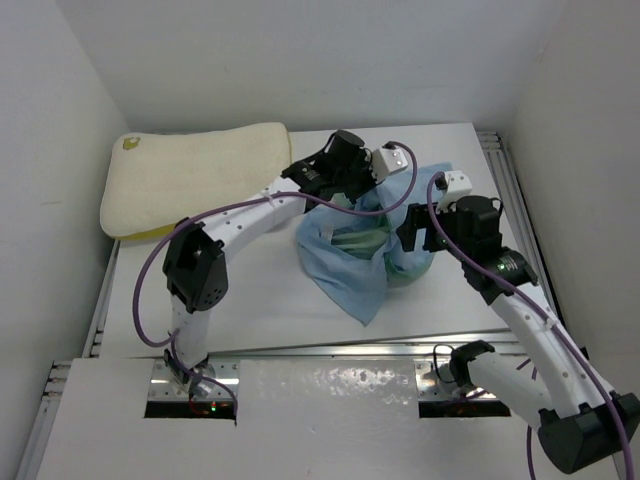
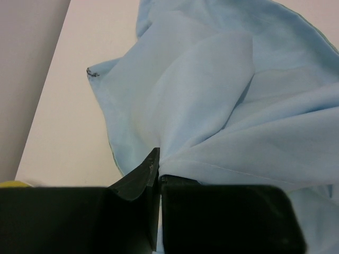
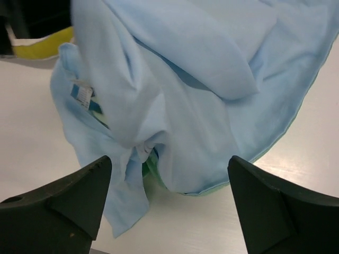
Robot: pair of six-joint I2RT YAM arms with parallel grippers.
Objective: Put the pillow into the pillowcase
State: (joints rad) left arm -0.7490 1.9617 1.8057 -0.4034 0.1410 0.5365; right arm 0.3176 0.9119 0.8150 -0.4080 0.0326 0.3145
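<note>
The cream pillow (image 1: 190, 175) lies flat at the table's far left; its yellow edge shows in the wrist views (image 2: 13, 184) (image 3: 42, 47). The light blue pillowcase (image 1: 350, 265) is bunched mid-table, with sea-green showing inside its folds. My left gripper (image 1: 348, 195) reaches over the cloth's far edge and is shut on a fold of the pillowcase (image 2: 222, 95), with the fabric pinched between the closed left gripper (image 2: 158, 174) jaws. My right gripper (image 1: 415, 235) stands open at the cloth's right side. Its fingers (image 3: 79, 196) are still short of a hanging bunch of pillowcase (image 3: 212, 79), with nothing between them.
The white table (image 1: 260, 290) ends at a metal rail (image 1: 330, 348) near the arm bases, with another rail (image 1: 505, 170) along its right side. White walls close in on the left, back and right. A small blue-striped tag (image 3: 82, 95) is sewn on the cloth.
</note>
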